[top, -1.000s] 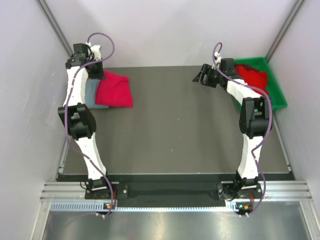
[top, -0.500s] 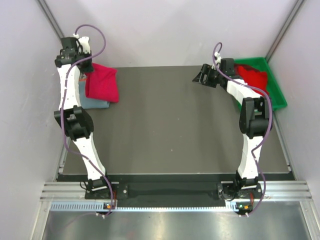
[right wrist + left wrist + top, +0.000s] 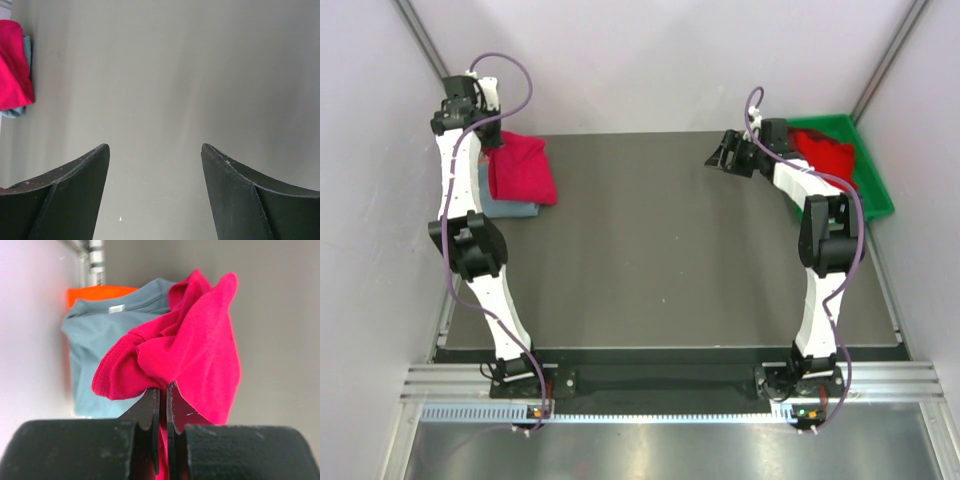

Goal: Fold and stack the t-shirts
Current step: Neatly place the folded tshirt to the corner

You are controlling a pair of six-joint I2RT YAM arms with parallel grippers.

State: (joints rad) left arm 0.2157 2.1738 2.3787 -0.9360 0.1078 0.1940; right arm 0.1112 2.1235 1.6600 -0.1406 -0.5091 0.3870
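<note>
**A:** How does the red t-shirt (image 3: pixel 200 350) look at this moment?

**B:** It is bright red, nearly pink in the wrist view, and it is bunched with soft folds, not flat. The left gripper (image 3: pixel 163 390) has its jaws pressed almost together, and they pinch a fold of this cloth at its edge.

**A:** And where is it on the table (image 3: pixel 670 250)?

**B:** At the far left corner of the table. It lies partly over the grey-blue t-shirt (image 3: pixel 95 340), which is folded and flat there. Something orange (image 3: pixel 95 290) shows from under the grey-blue one, on the side toward the table's far edge.

**A:** Can you read any label?

**B:** There is a small white tag (image 3: pixel 116 309) inside the collar of the grey-blue t-shirt, but its writing is too small to read.

**A:** What about the other arm?

**B:** The right gripper (image 3: pixel 154 146) is spread wide above the far right part of the table and holds nothing. The green bin (image 3: pixel 870 190) stands just beside the table's far right corner, with more red cloth (image 3: pixel 825 155) in it.
</note>
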